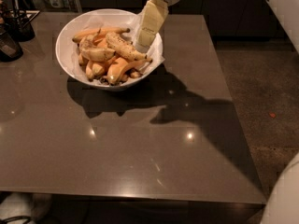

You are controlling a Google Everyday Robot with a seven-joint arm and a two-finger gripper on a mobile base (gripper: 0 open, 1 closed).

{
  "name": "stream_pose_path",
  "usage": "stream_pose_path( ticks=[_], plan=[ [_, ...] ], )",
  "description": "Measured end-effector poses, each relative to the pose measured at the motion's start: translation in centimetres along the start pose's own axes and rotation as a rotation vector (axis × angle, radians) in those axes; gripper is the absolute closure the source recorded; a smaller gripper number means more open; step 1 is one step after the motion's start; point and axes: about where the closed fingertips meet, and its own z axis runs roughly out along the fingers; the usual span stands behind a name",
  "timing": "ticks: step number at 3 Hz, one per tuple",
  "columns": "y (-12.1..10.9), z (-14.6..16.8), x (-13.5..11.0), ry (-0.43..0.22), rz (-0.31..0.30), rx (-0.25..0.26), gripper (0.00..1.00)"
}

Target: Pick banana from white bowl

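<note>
The white bowl (70, 62), lined with crinkled white paper, stands at the back left of the dark table and holds several bananas. The plump, dark-speckled pale-yellow banana (122, 47) lies on top of the pile, slanting toward the bowl's right side. Smoother orange-yellow bananas (112, 71) lie under and in front of it. My gripper (144, 40), a cream-coloured piece under a white wrist, hangs over the bowl's right rim. Its tip is just behind the speckled banana's right end and close to it. I cannot tell whether it touches.
A dark pen holder (19, 24) and another dark object (8, 45) stand at the table's far left. The table's right edge (233, 111) borders a speckled floor. White robot body parts show at the lower right (282, 197) and upper right (280, 3).
</note>
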Motion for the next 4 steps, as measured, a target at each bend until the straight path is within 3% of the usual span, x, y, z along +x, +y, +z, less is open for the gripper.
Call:
stream_pose_path(
  ticks=[1,3,4],
  plan=[
    [-0.5,0.8,-0.8,-0.019,0.009,-0.019,0.0],
    [-0.9,2.2,-1.0,-0.031,0.027,-0.053,0.23],
    [-0.8,2.9,-1.0,-0.021,0.026,-0.066,0.23]
  ],
)
